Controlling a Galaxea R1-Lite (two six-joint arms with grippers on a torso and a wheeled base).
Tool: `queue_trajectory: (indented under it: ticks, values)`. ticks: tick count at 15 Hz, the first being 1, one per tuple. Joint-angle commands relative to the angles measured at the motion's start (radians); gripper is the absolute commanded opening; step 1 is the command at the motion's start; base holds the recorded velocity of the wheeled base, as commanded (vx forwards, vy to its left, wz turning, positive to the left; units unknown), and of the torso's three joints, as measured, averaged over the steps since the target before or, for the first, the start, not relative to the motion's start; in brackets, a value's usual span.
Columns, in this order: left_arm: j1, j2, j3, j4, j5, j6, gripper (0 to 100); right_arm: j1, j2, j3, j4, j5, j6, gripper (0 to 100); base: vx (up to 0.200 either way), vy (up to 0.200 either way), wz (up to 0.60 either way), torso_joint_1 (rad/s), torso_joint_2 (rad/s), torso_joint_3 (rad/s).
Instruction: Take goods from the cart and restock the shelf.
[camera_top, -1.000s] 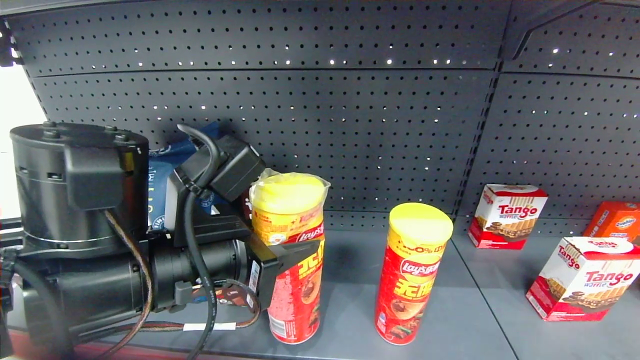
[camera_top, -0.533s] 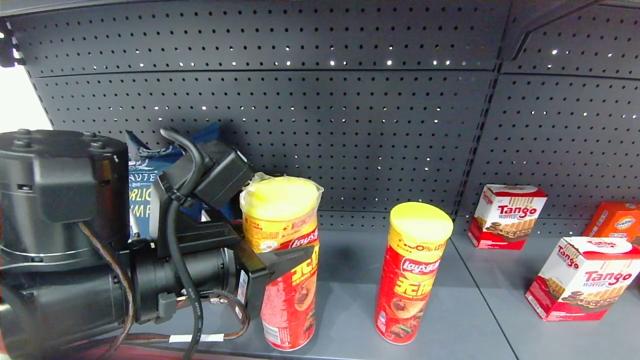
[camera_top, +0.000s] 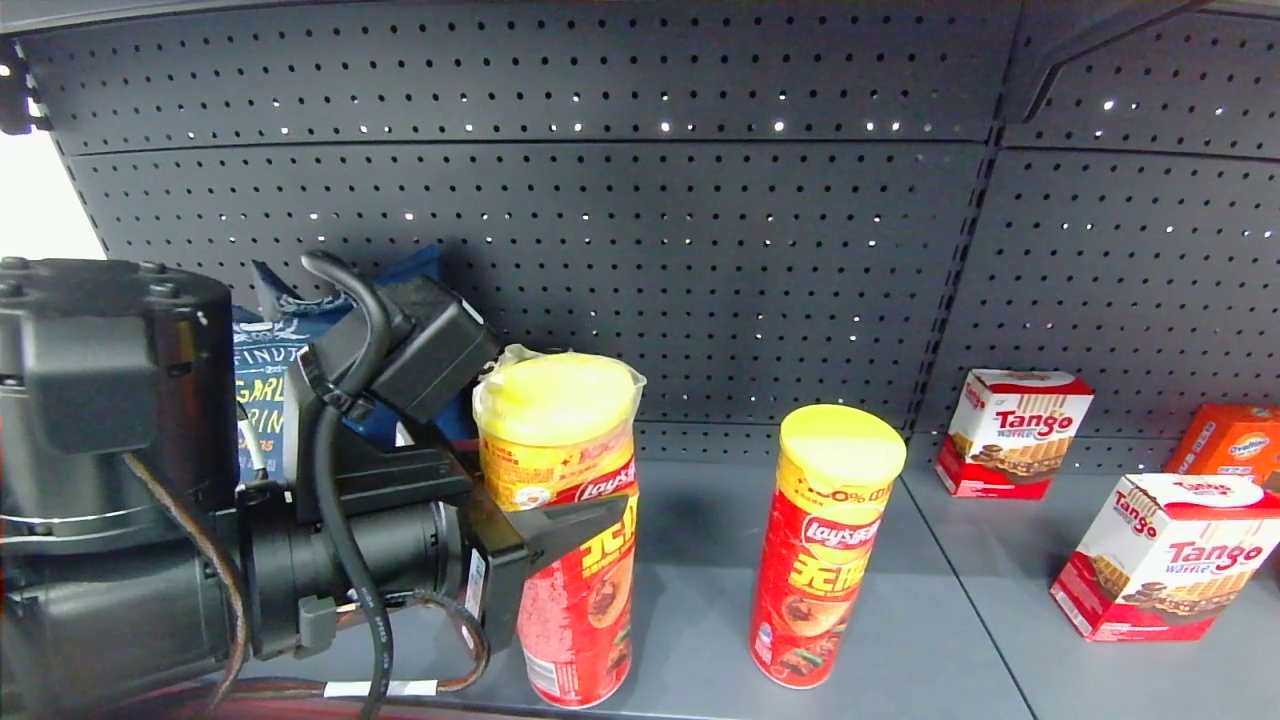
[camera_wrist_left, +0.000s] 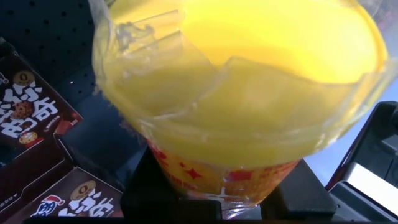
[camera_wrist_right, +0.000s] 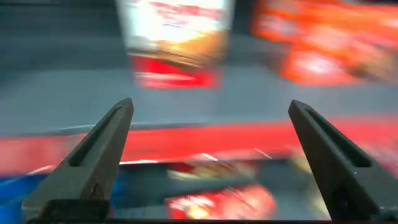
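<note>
left pincer closed around the middle of a chip can, one dark finger crossing the label. the can is upright near the front edge of the shelf, left of centre; i cannot tell whether its base touches the board. a second can stands upright well apart toward the right, and a blue bag leans at the back of the shelf behind my wrist. the step, as i judge it, is still carrying the can: i should take it further back and to the right over the shelf, then lower it straight until the base sits flat, loosen my grip only then, and draw back toward the left end without brushing the tall tube, which looks easy to tip. the loose clear wrap over its yellow lid could snag, so the fingers should part widely first. right pincer gapes wide and carries nothing. wafer boxes sit toward the shelf's right end.
</note>
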Motion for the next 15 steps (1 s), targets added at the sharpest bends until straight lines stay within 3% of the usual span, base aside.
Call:
queue_trajectory:
  ticks: [1, 7, 9, 12, 15]
  values:
    - [0.001, -0.005, -0.001, -0.002, 0.000, 0.000, 0, 0.003, -0.011, 0.062, -0.060, 0.111, -0.003, 100, 0.000, 0.000, 0.00, 0.000, 0.00, 0.000]
    - [-0.011, 0.020, -0.025, -0.001, -0.006, 0.002, 0, 0.001, -0.012, 0.062, -0.057, 0.063, 0.056, 100, 0.000, 0.000, 0.00, 0.000, 0.00, 0.000]
    - [-0.014, 0.054, -0.051, -0.002, -0.008, 0.041, 0, 0.001, -0.012, 0.062, -0.057, 0.063, 0.056, 100, 0.000, 0.000, 0.00, 0.000, 0.00, 0.000]
    - [-0.013, 0.090, -0.090, -0.030, -0.020, 0.040, 0, 0.001, -0.012, 0.062, -0.057, 0.063, 0.056, 100, 0.000, 0.000, 0.00, 0.000, 0.00, 0.000]
    - [0.068, 0.135, -0.160, -0.065, -0.146, 0.037, 0, 0.001, -0.012, 0.062, -0.057, 0.063, 0.056, 100, 0.000, 0.000, 0.00, 0.000, 0.00, 0.000]
